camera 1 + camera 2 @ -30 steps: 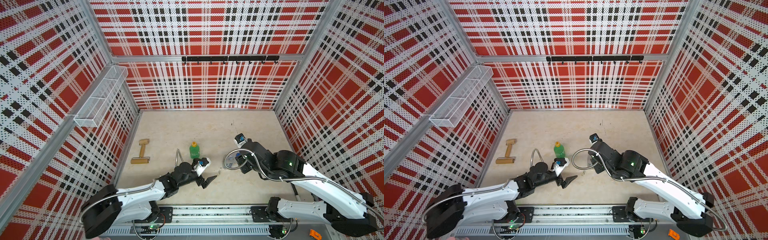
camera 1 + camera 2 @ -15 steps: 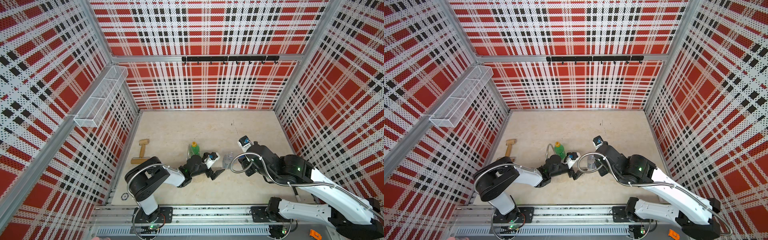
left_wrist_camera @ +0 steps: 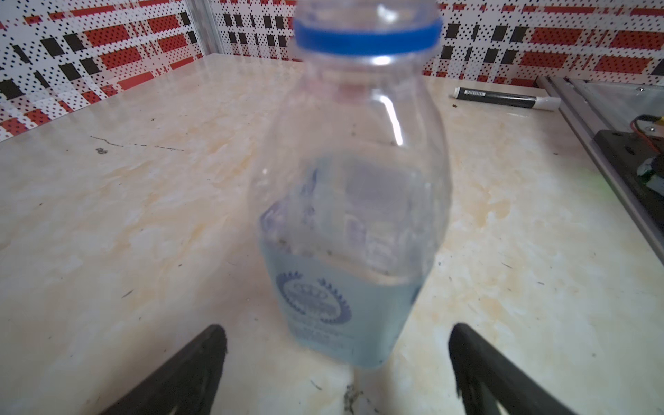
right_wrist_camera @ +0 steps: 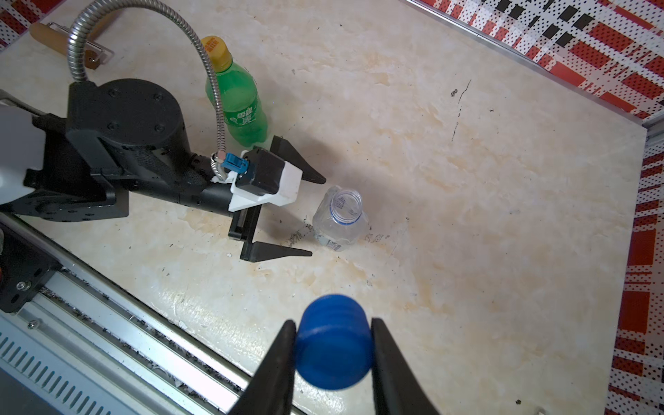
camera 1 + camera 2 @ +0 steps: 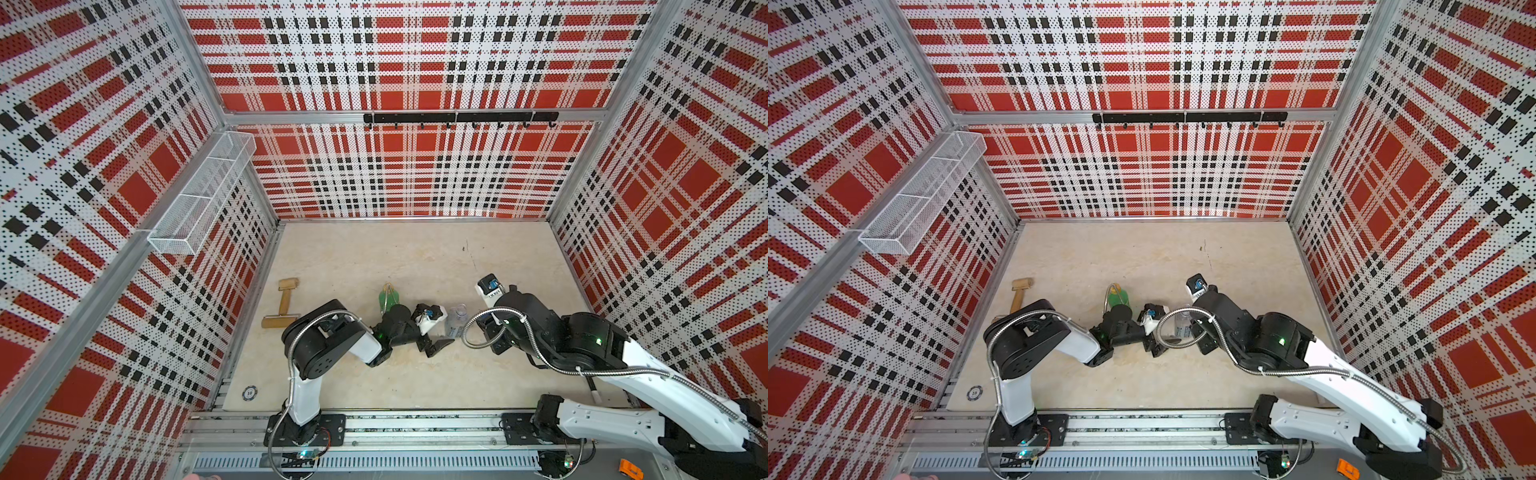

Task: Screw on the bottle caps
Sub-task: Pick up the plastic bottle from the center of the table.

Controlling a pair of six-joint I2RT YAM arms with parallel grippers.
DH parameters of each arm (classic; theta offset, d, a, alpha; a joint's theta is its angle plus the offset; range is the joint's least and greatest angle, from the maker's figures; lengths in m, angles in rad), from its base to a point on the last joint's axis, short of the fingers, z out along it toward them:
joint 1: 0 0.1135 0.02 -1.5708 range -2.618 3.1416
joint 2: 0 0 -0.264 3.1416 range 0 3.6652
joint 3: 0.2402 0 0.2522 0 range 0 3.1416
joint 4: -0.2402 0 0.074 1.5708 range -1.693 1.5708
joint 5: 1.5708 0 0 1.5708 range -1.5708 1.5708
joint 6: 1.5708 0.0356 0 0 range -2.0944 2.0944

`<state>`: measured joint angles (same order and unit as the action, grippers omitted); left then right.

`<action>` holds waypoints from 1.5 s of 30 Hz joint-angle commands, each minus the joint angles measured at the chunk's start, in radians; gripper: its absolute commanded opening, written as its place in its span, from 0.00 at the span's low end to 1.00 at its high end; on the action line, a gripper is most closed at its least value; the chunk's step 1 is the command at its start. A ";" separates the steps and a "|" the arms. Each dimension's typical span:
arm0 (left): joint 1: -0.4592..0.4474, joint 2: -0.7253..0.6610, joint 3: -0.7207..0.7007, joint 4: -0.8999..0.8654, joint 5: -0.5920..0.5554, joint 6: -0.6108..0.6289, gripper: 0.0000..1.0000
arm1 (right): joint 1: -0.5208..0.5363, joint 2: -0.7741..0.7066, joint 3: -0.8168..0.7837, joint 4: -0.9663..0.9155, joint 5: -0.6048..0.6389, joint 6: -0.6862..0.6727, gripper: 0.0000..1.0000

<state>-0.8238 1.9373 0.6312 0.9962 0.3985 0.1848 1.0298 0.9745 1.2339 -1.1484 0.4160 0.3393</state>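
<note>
The clear bottle [image 5: 457,320] [image 5: 1181,326] stands upright and uncapped, its open mouth plain in the right wrist view [image 4: 343,206]. My left gripper [image 4: 316,215] is open and low over the table, its fingertips [image 3: 215,334] on either side of the bottle's base [image 3: 345,316] without touching it. My right gripper [image 4: 332,323] is shut on the blue cap [image 4: 334,352], held above the table to the right of that bottle. The green bottle [image 5: 388,297] [image 4: 237,104] stands behind the left wrist with the yellow cap [image 4: 215,50] on its neck.
A wooden roller [image 5: 284,303] lies near the left wall. A dark chip [image 5: 249,392] sits at the front left corner. A black marker [image 3: 503,97] lies by the table's front right edge. A mesh basket [image 5: 203,195] and a hook rail [image 5: 457,118] hang on the walls.
My left arm has folded and carried its open gripper to the right, up to the clear bottle. The right arm has drawn back a little to the right, the blue cap still in its gripper.
</note>
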 commanded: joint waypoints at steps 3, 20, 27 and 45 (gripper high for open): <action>0.012 0.052 0.051 0.082 0.046 0.004 0.99 | -0.003 -0.010 -0.008 0.040 -0.004 -0.011 0.32; 0.015 0.155 0.090 0.167 0.082 -0.027 0.92 | -0.004 0.007 -0.025 0.052 0.007 -0.020 0.31; 0.005 0.192 0.105 0.200 0.083 -0.037 0.85 | -0.005 0.006 -0.030 0.055 0.001 -0.026 0.31; -0.014 0.210 0.120 0.255 0.059 -0.052 0.69 | -0.004 0.005 -0.050 0.065 -0.006 -0.028 0.30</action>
<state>-0.8265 2.1338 0.7303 1.1961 0.4633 0.1459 1.0298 0.9813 1.1839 -1.1301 0.4118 0.3244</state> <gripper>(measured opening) 0.691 0.341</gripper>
